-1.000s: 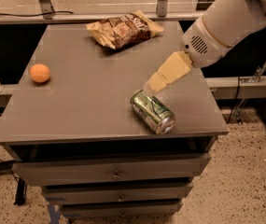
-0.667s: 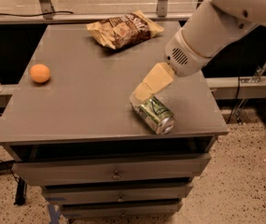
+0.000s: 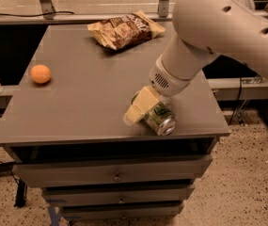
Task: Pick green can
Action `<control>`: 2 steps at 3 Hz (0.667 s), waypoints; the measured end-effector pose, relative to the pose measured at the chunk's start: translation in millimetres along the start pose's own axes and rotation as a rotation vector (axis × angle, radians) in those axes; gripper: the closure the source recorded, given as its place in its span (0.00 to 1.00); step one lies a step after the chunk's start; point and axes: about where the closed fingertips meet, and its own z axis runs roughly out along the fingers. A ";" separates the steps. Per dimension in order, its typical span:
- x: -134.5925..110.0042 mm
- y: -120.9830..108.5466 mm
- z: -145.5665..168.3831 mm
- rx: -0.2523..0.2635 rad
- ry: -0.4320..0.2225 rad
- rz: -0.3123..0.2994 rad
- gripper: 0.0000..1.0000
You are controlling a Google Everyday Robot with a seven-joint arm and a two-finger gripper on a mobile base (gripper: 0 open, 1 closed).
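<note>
A grey flat-topped cabinet [image 3: 86, 93] with stacked drawers below fills most of the view, standing on a speckled pale floor [image 3: 248, 182]; each drawer front shows a small round knob [image 3: 118, 177]. Over the right half of the top reaches the robot's bulky white arm [image 3: 218, 27], coming in from the upper right corner and narrowing to a vented round wrist; it hides part of the cabinet's right rear area.

A crinkled brown and tan snack bag [image 3: 124, 29] lies flat near the back edge of the top, left of the arm and well apart from everything else on the surface.

The pale yellowish wedge-shaped gripper [image 3: 140, 107] points down and to the left from the wrist, low over the front right part of the top; it lies against the left side of the small shiny green aluminium can [image 3: 161, 119] and covers part of it; whether it is released, clenched or grasping the can, I cannot tell.

The green can lies on its side near the front right corner of the top, close to the front edge; one silver end faces the front right.

A small round orange ball [image 3: 40, 74] sits near the left edge of the top, well apart from the can and the gripper.
</note>
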 end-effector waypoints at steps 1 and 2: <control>5.2 7.1 14.9 0.017 0.030 0.001 0.17; 4.2 10.3 21.6 0.033 0.050 0.007 0.41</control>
